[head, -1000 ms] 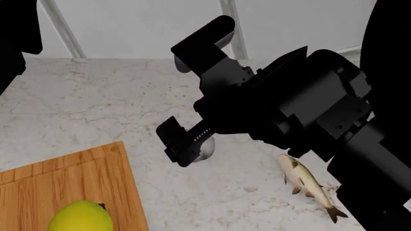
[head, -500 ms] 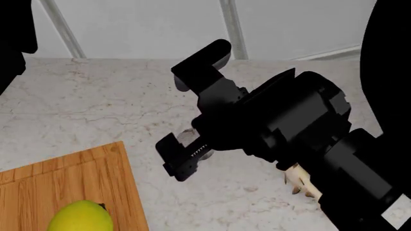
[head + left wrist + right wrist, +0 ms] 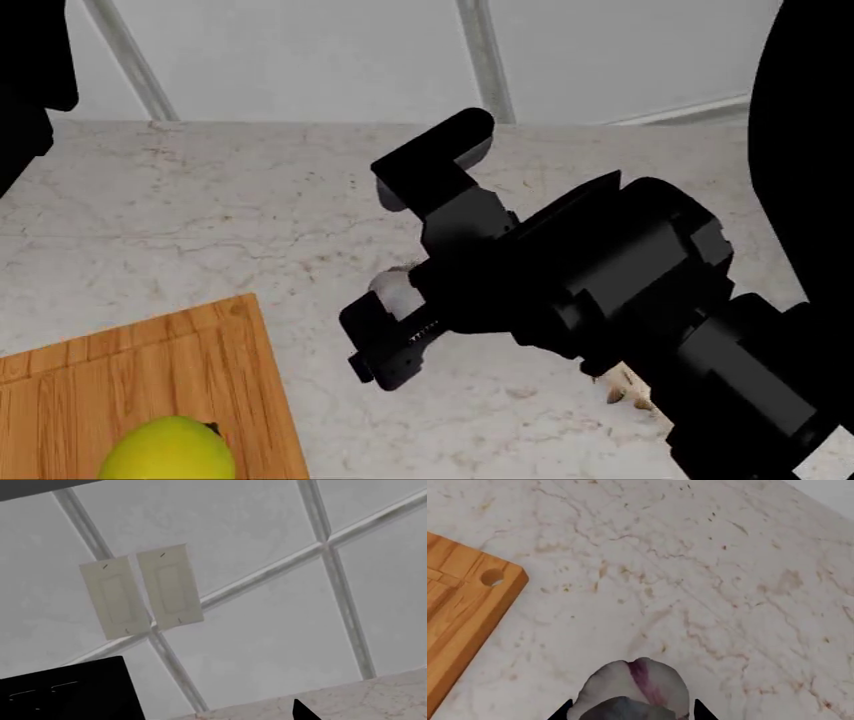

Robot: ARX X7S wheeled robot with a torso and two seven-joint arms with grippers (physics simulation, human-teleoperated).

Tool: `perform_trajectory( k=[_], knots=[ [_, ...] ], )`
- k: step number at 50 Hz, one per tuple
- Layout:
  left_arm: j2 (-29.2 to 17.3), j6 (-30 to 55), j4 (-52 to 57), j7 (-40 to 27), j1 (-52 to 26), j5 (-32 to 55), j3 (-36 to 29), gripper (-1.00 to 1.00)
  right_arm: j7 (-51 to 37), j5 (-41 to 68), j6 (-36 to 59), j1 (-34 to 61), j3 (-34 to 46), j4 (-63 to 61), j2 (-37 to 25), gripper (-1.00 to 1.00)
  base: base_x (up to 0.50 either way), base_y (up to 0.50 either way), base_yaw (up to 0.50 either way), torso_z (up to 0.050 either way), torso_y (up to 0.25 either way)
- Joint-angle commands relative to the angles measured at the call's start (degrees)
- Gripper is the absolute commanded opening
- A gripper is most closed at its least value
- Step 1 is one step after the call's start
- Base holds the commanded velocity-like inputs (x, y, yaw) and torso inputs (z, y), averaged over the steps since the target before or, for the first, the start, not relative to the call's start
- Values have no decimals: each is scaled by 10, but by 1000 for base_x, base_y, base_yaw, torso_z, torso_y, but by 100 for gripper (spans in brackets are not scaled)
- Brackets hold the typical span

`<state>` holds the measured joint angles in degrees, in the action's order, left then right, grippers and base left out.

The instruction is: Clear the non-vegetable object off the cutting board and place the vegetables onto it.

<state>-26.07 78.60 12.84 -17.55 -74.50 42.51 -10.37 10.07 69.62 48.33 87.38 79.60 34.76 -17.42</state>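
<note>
Right jaws (image 3: 407, 270) closed around garlic bulb (image 3: 632, 691), marble counter (image 3: 707, 580)

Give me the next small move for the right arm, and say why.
Probably lift the garlic bulb with the right gripper. Its fingers are closed on either side of the bulb, which sits between the fingertips in the right wrist view, resting on the marble counter off the cutting board. The yellow-green vegetable is already on the board and the fish is off it.
</note>
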Motion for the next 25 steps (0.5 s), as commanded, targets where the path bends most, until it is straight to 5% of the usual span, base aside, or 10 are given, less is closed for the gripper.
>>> perform_trajectory(
  k=[1, 12, 25],
  knots=[
    [14, 5, 0, 13, -5, -1, 17, 100, 3, 8, 13, -3, -11, -29, -4, -100, 0, 0, 0, 0, 0],
    [11, 13, 8, 6, -7, 8, 24, 100, -56, 52, 79, 62, -32, -169, -44, -100, 0, 0, 0, 0, 0],
    [10, 16, 12, 0, -8, 16, 27, 100, -69, 98, 101, 95, -57, -252, -19, -100, 0, 0, 0, 0, 0]
  ],
)
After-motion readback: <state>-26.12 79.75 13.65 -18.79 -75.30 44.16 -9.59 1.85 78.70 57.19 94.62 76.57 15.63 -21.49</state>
